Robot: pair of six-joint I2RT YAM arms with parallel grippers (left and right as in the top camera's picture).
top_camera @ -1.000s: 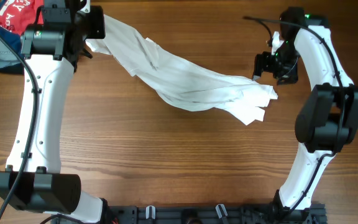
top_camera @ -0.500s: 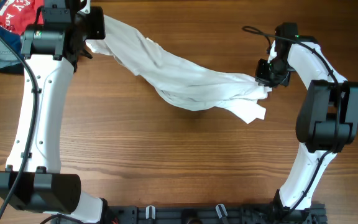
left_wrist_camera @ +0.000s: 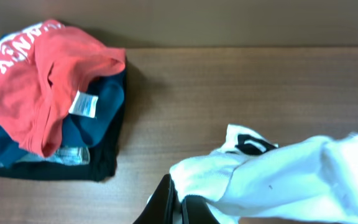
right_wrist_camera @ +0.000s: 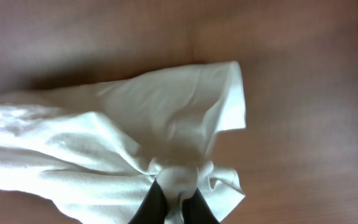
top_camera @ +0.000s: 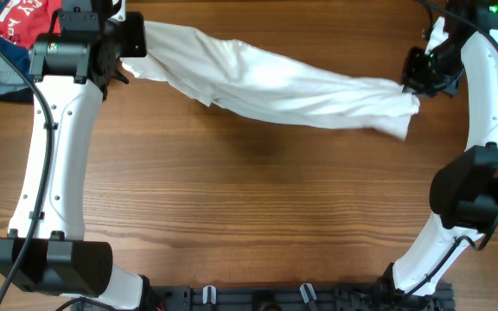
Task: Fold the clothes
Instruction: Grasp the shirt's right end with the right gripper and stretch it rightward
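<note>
The clothes point(top_camera: 292, 86) are a white garment hanging stretched across the far part of the table, from the top left to the top right. My left gripper point(top_camera: 138, 43) is shut on its left end. In the left wrist view the fingers point(left_wrist_camera: 178, 198) pinch a bunched white edge point(left_wrist_camera: 278, 177), with a small black label point(left_wrist_camera: 253, 144) just beyond. My right gripper point(top_camera: 411, 82) is shut on the right end. In the right wrist view its fingertips point(right_wrist_camera: 174, 190) squeeze a wad of the white fabric point(right_wrist_camera: 135, 118), and a loose corner hangs to the right.
A pile of other clothes lies at the far left corner, with a red piece point(top_camera: 20, 22) on top of blue and dark ones point(left_wrist_camera: 98, 118). A black rail point(top_camera: 301, 298) runs along the table's front edge. Bare wood point(top_camera: 258, 199) spreads below the garment.
My right gripper shut on the garment's right end, then rose and moved a little right, pulling the sagging cloth into a long band. The left gripper has not moved.
</note>
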